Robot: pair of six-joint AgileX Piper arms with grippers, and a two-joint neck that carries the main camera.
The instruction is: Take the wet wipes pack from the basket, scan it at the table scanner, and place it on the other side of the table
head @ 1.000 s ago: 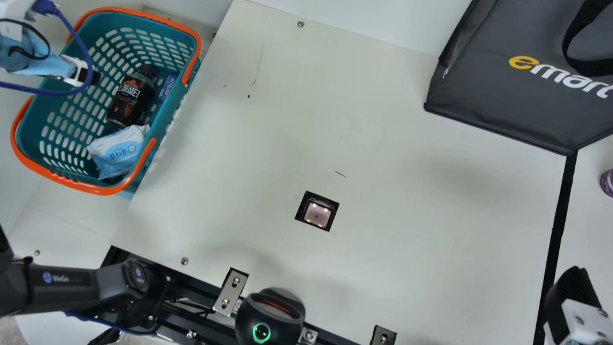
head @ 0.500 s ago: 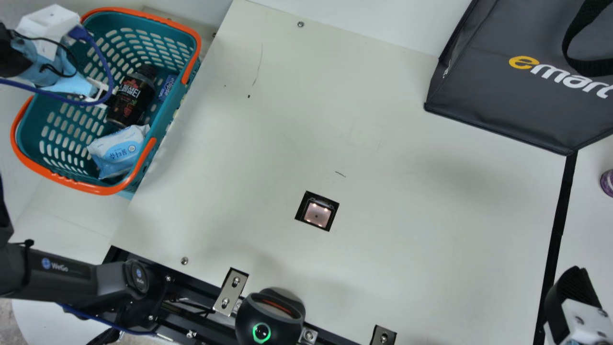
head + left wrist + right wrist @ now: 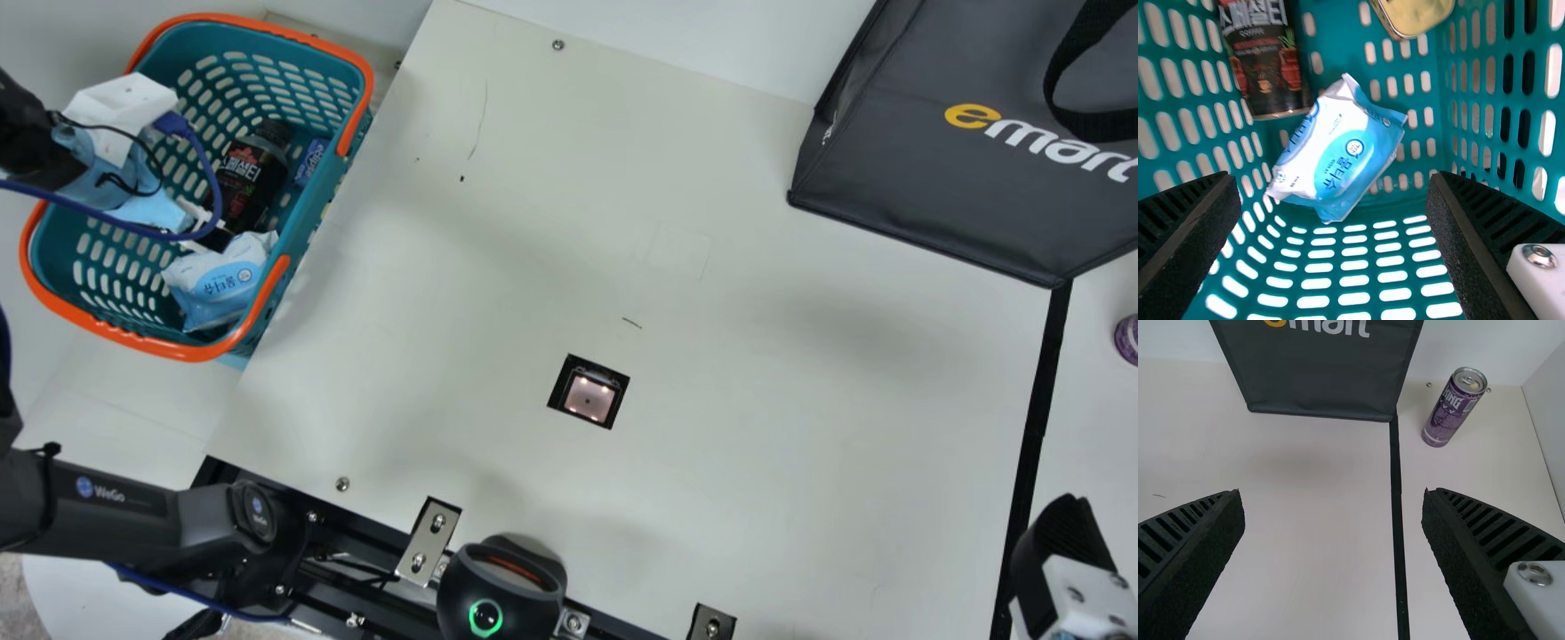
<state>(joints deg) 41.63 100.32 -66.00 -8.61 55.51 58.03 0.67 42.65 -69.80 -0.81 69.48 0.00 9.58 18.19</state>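
"What's the biggest thing there?"

"The cream table (image 3: 756, 427), running from beside the basket (image 3: 196, 354) off to its right. Next, the dark grey shopping bag (image 3: 942, 178), well apart from the basket, across the table. Then the basket itself, teal with orange handles."

"And the grippers?"

"The left gripper (image 3: 213, 236) is over the basket, jaws wide apart, holding nothing. The right gripper (image 3: 1069, 508) is far to the basket's right, jaws apart too, nothing between them."

"Where's our wet wipes pack (image 3: 220, 277)?"

"In the basket, toward the near end, print side up. Just beside it in there is the dark coffee bottle (image 3: 252, 173)."

"Anything smaller?"

"A purple drink can (image 3: 1451, 410), upright, farther from the basket than the bag is. The table scanner (image 3: 589, 396) lies to the basket's right, lit, set into the tabletop. Last, a small blue container (image 3: 311, 162), inside the basket near the bottle."
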